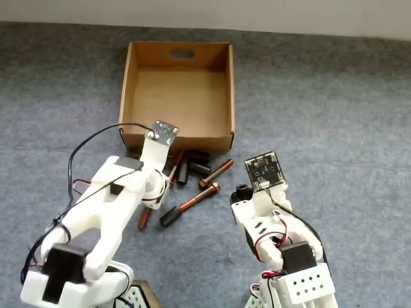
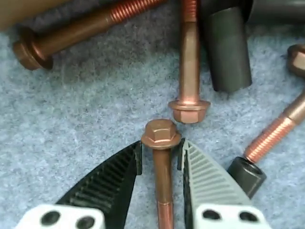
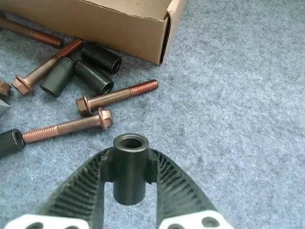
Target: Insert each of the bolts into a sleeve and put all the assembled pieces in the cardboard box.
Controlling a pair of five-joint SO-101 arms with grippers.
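In the left wrist view my left gripper (image 2: 159, 152) is open, its fingers close on either side of a copper bolt (image 2: 162, 164) lying on the carpet, the tips level with the hex head. My right gripper (image 3: 129, 168) is shut on a black sleeve (image 3: 129, 160), whose open end faces away from the wrist; from above the sleeve (image 1: 242, 191) is right of the pile. Loose bolts (image 1: 215, 174) and sleeves (image 1: 198, 168) lie in front of the cardboard box (image 1: 176, 138). One bolt (image 1: 200, 196) has its threaded end at a sleeve (image 1: 169, 216).
The box's front wall (image 3: 95, 24) stands just behind the pile. Another bolt head (image 2: 189, 109) lies right in front of the left fingertips, with a sleeve (image 2: 228, 52) beside it. Open grey carpet (image 1: 334, 115) stretches to the right of the box.
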